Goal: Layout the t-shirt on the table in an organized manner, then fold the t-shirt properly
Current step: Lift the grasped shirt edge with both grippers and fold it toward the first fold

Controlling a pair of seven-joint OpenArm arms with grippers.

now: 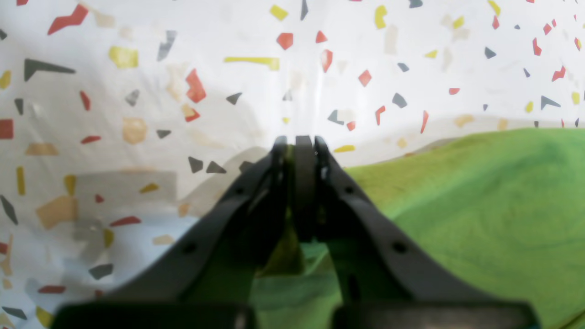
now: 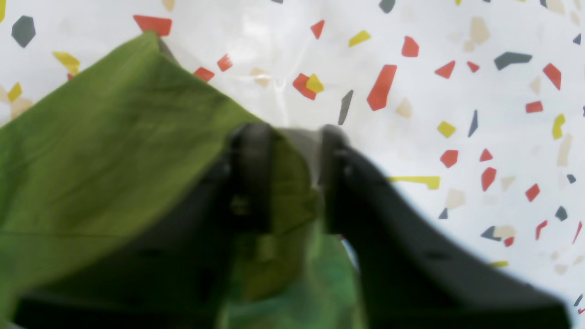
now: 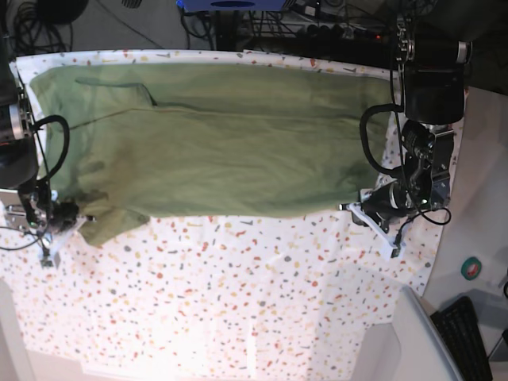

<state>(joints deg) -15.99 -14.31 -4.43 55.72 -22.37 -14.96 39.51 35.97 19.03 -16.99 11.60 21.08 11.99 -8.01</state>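
The shirt (image 3: pixel 214 147) lies spread across the far half of the table (image 3: pixel 238 302), its long axis running left to right in the base view. Its far edge sits close to the table's far edge. Its near edge runs roughly straight across the middle of the table. The near half of the table is bare speckled cloth, leaving open room there.

At base-view left, the shirt reaches almost to the table's left edge, and a sleeve (image 3: pixel 111 83) lies folded at the far left corner. At base-view right, the shirt ends just short of the table's right edge, where a plain grey-white surface (image 3: pixel 476 230) begins.

My left gripper (image 1: pixel 298 141) is at the shirt's near right corner in the base view. Its jaws are together, with a sliver of green fabric pinched between them; the rest of the shirt spreads away to the right of the wrist view.

My right gripper (image 2: pixel 285 132) is at the shirt's near left corner in the base view. Its jaws stand a little apart with a fold of green fabric between them; the fabric lies flat at the fingertips (image 2: pixel 251 137), so I read this as not yet clamped on the shirt.

A grey bin (image 3: pixel 405 341) stands at the near right corner; its contents are not visible. A keyboard (image 3: pixel 460 325) lies beside it.
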